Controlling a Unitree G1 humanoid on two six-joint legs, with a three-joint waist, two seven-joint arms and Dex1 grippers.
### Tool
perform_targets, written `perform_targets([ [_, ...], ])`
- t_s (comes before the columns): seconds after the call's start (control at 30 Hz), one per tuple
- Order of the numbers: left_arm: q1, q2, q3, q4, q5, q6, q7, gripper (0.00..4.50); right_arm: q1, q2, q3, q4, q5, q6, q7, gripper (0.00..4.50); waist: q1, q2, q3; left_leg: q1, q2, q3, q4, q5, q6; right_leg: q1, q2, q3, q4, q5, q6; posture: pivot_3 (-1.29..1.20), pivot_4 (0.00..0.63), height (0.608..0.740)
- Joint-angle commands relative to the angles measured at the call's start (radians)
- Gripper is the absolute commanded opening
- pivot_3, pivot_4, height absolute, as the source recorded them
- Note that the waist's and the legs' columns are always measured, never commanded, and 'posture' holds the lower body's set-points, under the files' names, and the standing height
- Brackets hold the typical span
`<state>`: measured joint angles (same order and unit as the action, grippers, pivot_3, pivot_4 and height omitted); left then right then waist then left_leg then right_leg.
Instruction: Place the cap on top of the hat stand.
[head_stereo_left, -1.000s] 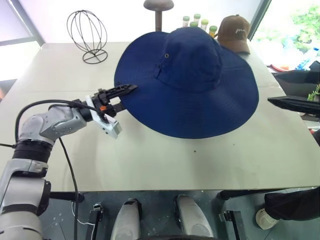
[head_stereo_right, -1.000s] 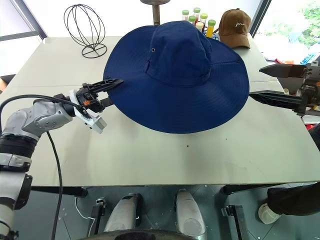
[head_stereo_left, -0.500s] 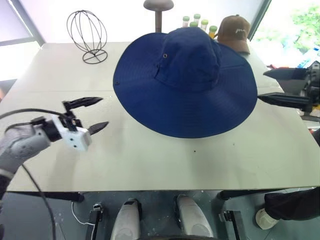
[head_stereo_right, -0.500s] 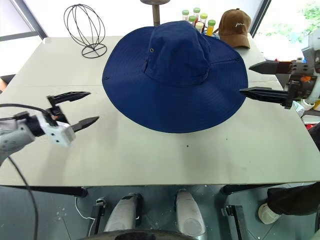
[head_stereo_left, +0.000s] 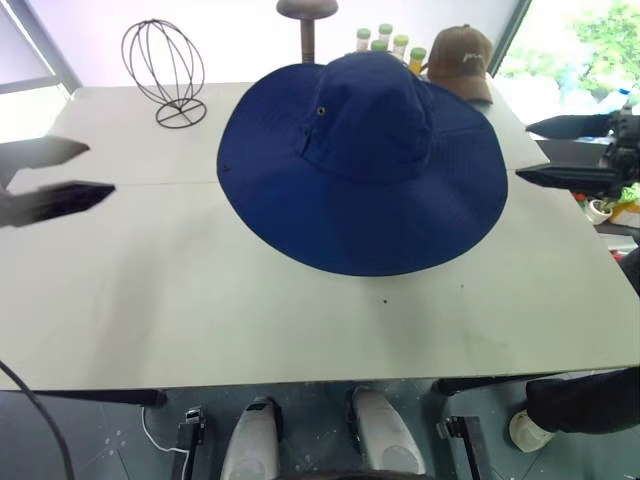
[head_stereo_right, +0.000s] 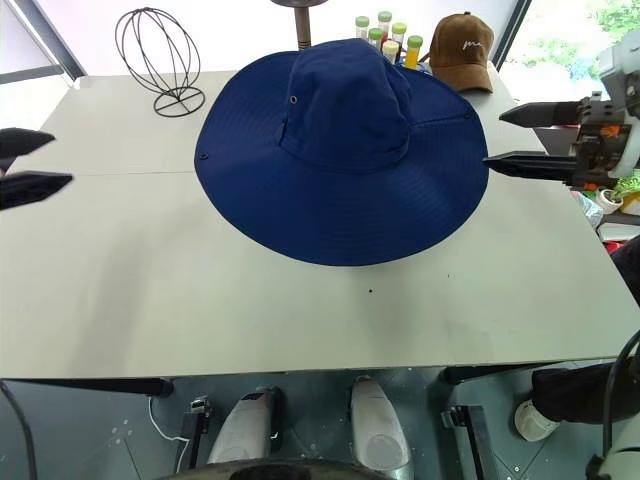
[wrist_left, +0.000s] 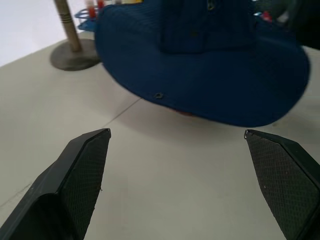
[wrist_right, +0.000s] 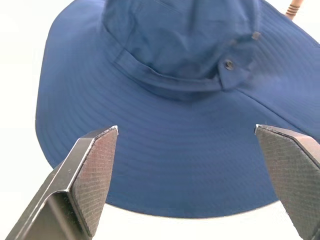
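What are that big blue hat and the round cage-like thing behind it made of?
The cap looks like soft woven cloth, matte navy: it shows a fine weave, stitched rings around the brim and small metal-looking eyelets. The globe-shaped stand appears to be thin dark wire, probably metal: bare curved hoops you can see through, on a ring base on the table.

cap (head_stereo_left: 365, 160) mid-table (head_stereo_left: 200, 300), hands flanking apart
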<state>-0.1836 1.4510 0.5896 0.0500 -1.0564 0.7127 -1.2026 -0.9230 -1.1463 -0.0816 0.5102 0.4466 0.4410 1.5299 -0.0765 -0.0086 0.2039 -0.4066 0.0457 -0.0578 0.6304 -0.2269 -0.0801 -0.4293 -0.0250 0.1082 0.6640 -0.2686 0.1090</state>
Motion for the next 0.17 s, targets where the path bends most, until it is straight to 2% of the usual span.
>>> perform_targets([
  [0.03, -0.051, 0.035, 0.021, 0.013, 0.043, 0.015, -0.085, 4.48, -0.051, 0.011, 0.004, 0.048, -0.033, -0.047, 0.036, 4.50, -0.006, 0.000, 0.000, 0.000, 0.000, 0.000, 0.000, 0.000, 0.000, 0.000, 0.000, 0.000, 0.000, 0.000, 0.000, 0.00, 0.150, 0.740],
  [0.17, -0.122, 0.044, -0.030, 0.005, 0.081, 0.016, -0.120, 4.48, -0.079, 0.027, 0.012, 0.084, -0.058, -0.072, 0.069, 4.50, -0.017, 0.000, 0.000, 0.000, 0.000, 0.000, 0.000, 0.000, 0.000, 0.000, 0.001, 0.000, 0.001, 0.000, 0.000, 0.00, 0.150, 0.740],
])
